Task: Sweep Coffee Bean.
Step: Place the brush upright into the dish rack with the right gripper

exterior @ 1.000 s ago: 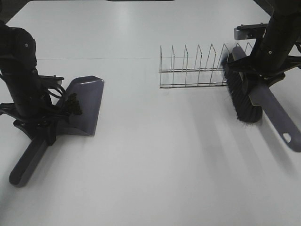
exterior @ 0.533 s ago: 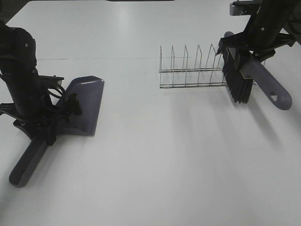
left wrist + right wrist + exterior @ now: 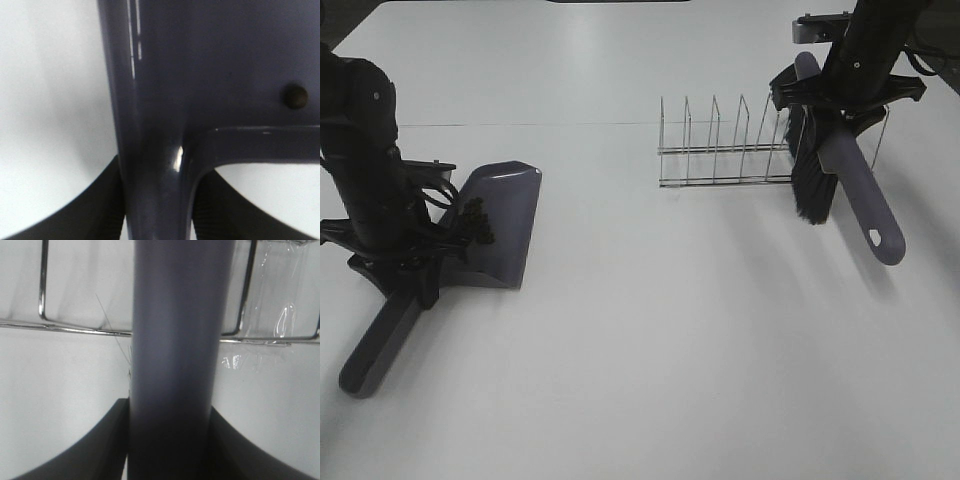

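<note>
Coffee beans [image 3: 475, 220]: one dark cluster, lying at rear of purple dustpan [image 3: 505, 215] pan, near handle junction; exact no. can't be counted from exterior high view, one stray-looking bean [image 3: 295, 96] shows in left wrist view. Judged light, hard, smooth, apt to roll and scatter, so not items to pinch; best handled by bristles and pan, keeping pan level or tipped back. Left tool [image 3: 415, 270] clamped on dustpan handle [image 3: 155, 200] at neck, pan flat on table [image 3: 640, 350]. Right tool [image 3: 840, 95] clamped on brush [image 3: 815, 175] handle [image 3: 175, 365], mid-shaft; brush held off table, bristles hanging down, over right end part of wire rack [image 3: 730, 145]. Count: 1 dustpan, 1 brush, 1 wire rack, 2 tools. No loose beans visible on table surface, so sweep appears essentially done.
</note>
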You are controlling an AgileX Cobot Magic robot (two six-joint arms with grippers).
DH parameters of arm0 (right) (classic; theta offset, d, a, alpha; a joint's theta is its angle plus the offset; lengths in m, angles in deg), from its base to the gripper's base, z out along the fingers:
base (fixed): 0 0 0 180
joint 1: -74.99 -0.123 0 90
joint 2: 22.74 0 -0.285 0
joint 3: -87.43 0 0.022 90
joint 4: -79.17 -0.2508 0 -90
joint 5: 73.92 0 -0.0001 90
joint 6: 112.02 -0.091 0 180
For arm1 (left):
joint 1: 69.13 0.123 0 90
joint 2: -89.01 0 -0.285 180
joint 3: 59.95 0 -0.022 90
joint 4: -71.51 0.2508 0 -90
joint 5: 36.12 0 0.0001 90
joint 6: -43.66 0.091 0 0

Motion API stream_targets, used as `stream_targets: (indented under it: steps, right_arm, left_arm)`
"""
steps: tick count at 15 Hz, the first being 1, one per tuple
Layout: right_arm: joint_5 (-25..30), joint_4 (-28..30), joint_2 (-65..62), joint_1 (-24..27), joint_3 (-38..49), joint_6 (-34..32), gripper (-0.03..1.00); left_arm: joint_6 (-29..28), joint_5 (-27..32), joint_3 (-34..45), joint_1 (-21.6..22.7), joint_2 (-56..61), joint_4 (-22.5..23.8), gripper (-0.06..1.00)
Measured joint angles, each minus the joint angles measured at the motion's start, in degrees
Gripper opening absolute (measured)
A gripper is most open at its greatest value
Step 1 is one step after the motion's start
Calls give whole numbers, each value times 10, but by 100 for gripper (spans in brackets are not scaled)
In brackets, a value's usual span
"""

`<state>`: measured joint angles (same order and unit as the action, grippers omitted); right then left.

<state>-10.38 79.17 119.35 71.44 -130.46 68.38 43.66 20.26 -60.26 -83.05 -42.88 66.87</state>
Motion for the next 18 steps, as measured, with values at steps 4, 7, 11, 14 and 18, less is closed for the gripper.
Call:
stream_targets:
  steps: [4, 7, 11, 14, 18]
  right_arm:
    - [5, -7, 11, 2, -8, 33, 31]
    - [57, -8, 28, 2, -14, 35, 31]
    - [70, -10, 38, 2, -14, 36, 31]
    - [70, -11, 38, 2, -29, 36, 31]
    - [69, -21, 38, 2, -93, 37, 31]
  left_arm:
    - [0, 0, 0, 0, 0, 0, 35]
    - [3, 0, 0, 1, -1, -1, 35]
    - [13, 0, 0, 1, -1, -1, 35]
    - [13, 0, 0, 1, -1, -1, 35]
    - [13, 1, 0, 1, -1, -1, 35]
